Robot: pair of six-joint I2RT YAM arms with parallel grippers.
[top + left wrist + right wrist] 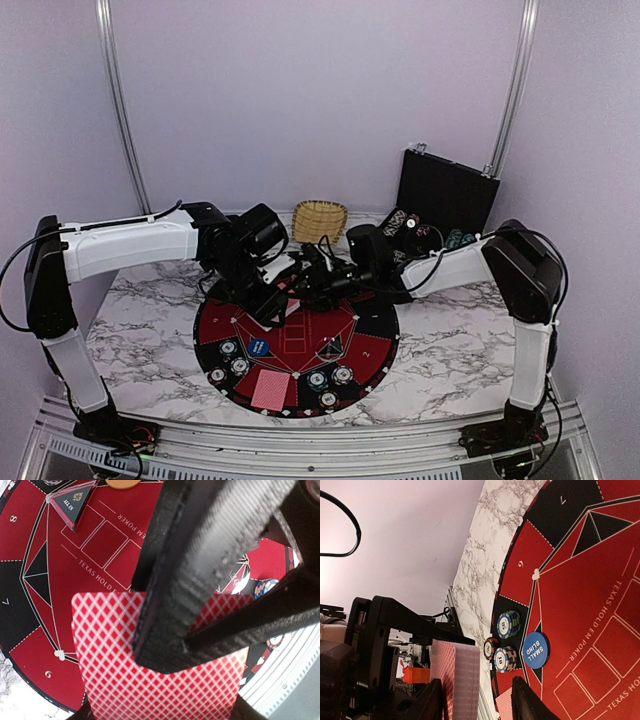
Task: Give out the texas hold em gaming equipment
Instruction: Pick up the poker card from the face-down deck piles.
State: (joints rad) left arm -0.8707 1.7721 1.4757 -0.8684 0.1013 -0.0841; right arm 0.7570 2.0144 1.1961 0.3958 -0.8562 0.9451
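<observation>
My left gripper [272,305] [160,715] is shut on a deck of red-backed playing cards [125,680], held above the mat's middle. My right gripper [305,285] [479,705] is open. Its fingers [200,555] lie across the deck's top card, and the deck shows edge-on [462,675] between them. A single red-backed card [270,390] [504,705] lies face down at the mat's near edge. A blue "small blind" disc [259,347] [536,650] lies beside chip stacks [508,624] [504,659]. More chips [330,380] stand near the front right. An orange disc [124,483] shows at the frame's top.
The round black-and-red numbered mat [375,345] lies on the marble table [450,340]. A triangular "all in" marker [330,347] [74,500] sits on it. A wicker basket [320,220] and an open black case with chips [445,195] stand at the back.
</observation>
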